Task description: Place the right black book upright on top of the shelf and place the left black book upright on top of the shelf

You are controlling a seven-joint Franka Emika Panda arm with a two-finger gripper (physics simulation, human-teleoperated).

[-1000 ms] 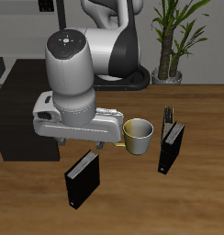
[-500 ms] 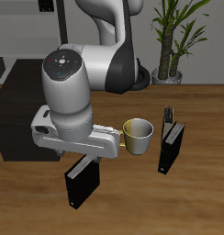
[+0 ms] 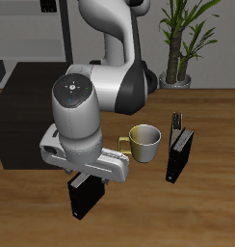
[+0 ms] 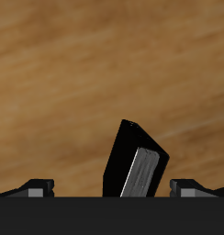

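the released claw (image 4: 112, 186) hangs spread above the right black book (image 4: 134, 162) standing on the table (image 4: 77, 83).

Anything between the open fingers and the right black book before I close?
No. In the wrist view the right black book stands in the open gap of the gripper, with only bare wooden table around it.

Right black book (image 3: 87, 196): near the table's (image 3: 211, 207) front edge, under the arm, between the gripper's (image 4: 112, 189) fingertips.
Left black book (image 3: 178, 154): upright beside the mug (image 3: 144, 144), farther back.
Shelf (image 3: 25, 111): far side, behind the arm.
Plant (image 3: 182, 39): beyond the table.
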